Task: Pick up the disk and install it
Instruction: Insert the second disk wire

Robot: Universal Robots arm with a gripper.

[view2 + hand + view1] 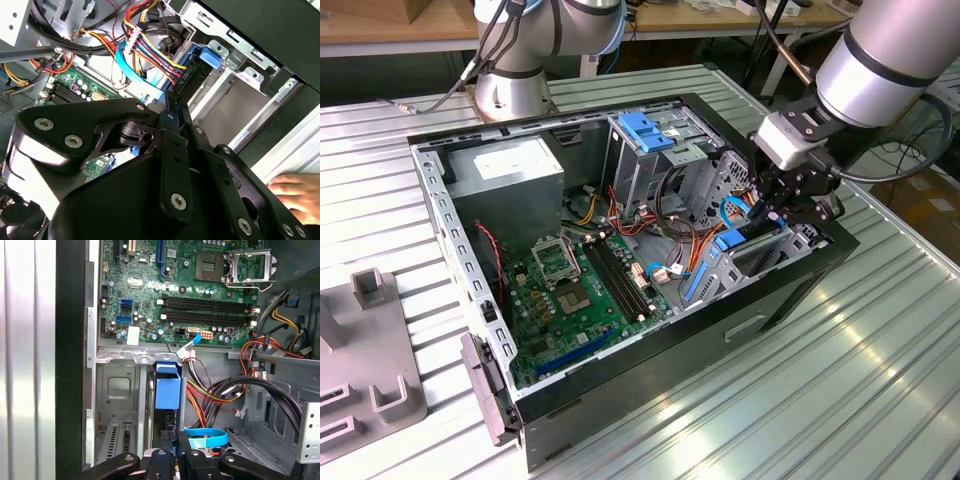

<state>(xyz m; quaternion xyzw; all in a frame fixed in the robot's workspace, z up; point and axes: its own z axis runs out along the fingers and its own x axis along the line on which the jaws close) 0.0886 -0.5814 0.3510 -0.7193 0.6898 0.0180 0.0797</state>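
Open computer case [790, 300] lies on its side on the ribbed metal table [860, 400], motherboard [570, 285] facing up. My gripper [788, 215] is down inside the case at the corner toward the exterior view's right, over the lower drive bay.

The disk [760, 255] sits slanted in that bay: narrow dark edge up, blue side rail [705, 272] along its lower edge, near end just beside the motherboard, far end under my fingers.

In the first wrist view my gripper [175, 454] has its fingers drawn close together, pinching the thin dark end of the disk just below its blue rail end [167, 387]. A light-blue flat cable [205, 435] loops just beside the fingers; orange and yellow power leads run near it.

Blue-topped drive cage [645, 130] and power supply box [515, 165] stand well apart from my gripper.

In the second wrist view a person's hand [295, 192] rests on the table outside the case wall
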